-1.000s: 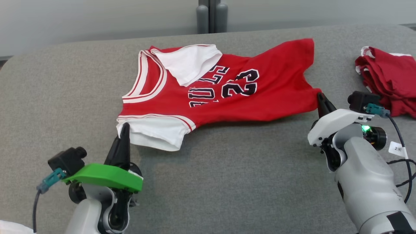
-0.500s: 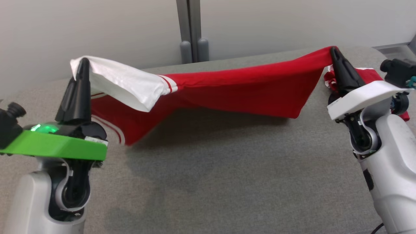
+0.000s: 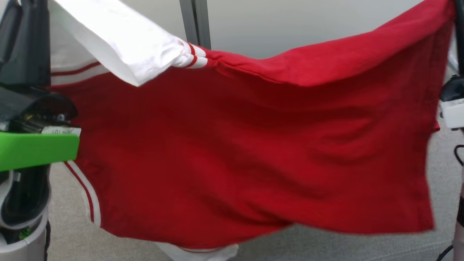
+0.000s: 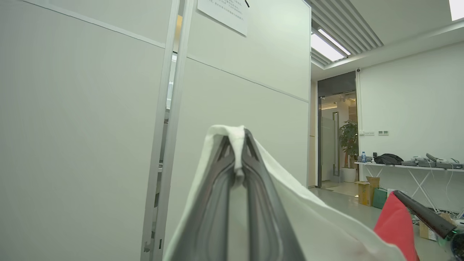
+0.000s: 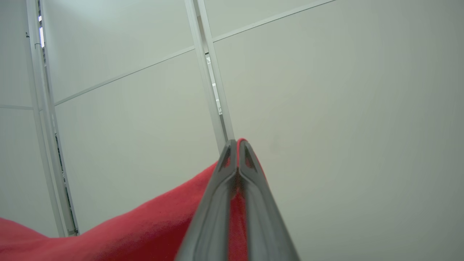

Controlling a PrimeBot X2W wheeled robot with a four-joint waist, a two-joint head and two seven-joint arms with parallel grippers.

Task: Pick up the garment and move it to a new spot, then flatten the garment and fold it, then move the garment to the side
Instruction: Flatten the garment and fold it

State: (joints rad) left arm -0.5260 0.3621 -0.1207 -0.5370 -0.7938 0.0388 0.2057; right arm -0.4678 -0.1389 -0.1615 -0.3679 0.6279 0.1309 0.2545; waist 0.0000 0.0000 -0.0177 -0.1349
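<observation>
The garment, a red jersey with white sleeves and striped trim, hangs spread in the air between my two grippers, its plain back toward the head camera. My left gripper is shut on the edge of a white sleeve, up at the head view's top left above its green wrist mount. My right gripper is shut on a red corner of the garment, at the head view's far right edge. The lower hem hangs just above the grey surface.
A pale partition wall with a grey post stands behind the garment. A black cable loops by my right arm. In the left wrist view a long desk and boxes on the floor stand across the room.
Both grippers have lifted the garment off the grey surface and higher; it now hangs in front of the head camera. The head view itself has shifted too.
</observation>
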